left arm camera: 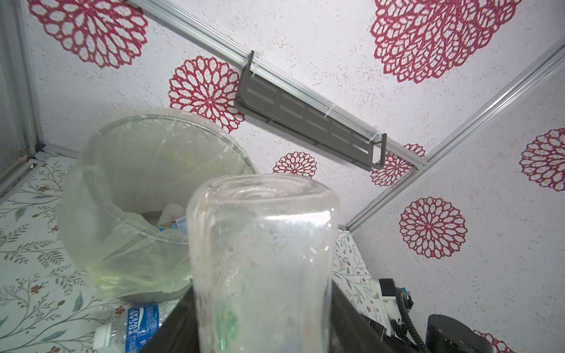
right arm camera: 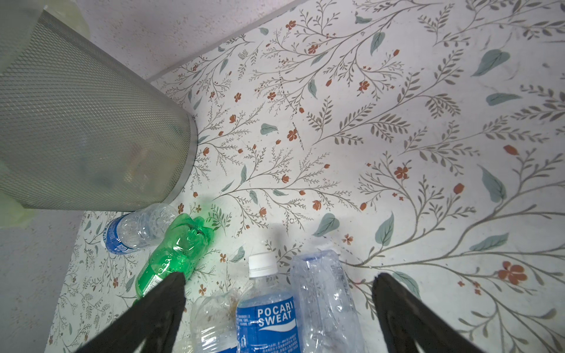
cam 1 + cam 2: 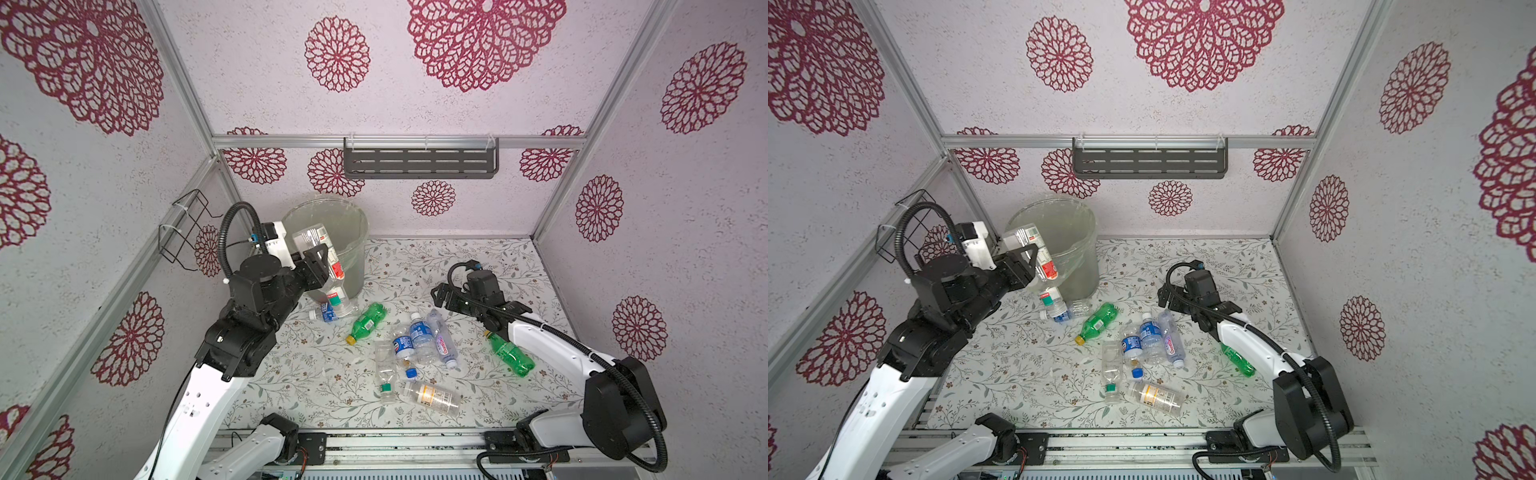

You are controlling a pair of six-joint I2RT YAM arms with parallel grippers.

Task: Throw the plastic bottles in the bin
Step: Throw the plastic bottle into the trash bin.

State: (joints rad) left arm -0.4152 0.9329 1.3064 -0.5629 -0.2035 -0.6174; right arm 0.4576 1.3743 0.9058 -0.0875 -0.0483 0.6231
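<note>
**Bimanual cell, top and wrist views.** A clear bottle with a red-and-white label (image 3: 318,243) is clamped across its body by the left gripper (image 3: 319,266), whose jaws are narrowed onto it. The bottle is held tilted and raised off the table, at the rim of the bin (image 3: 355,245) on the side nearer the left arm. In the left wrist view, the bottle's base (image 1: 263,207) is seen beside the bag-lined bin rim (image 1: 122,232), and something blue-labelled is visible at the bin's bottom.

The right gripper (image 2: 281,287) is held empty, with its jaws spread wide, low over bottles lying on the floral table (image 3: 478,266). Between its fingertips a Pocari Sweat bottle (image 2: 266,318) and a crushed clear bottle (image 2: 324,290) are framed. A green bottle (image 2: 174,253) lies just beside one finger.

A second green bottle (image 3: 511,353) is partly covered by the right arm. A blue-labelled bottle (image 2: 131,232) rests against the bin's base.
</note>
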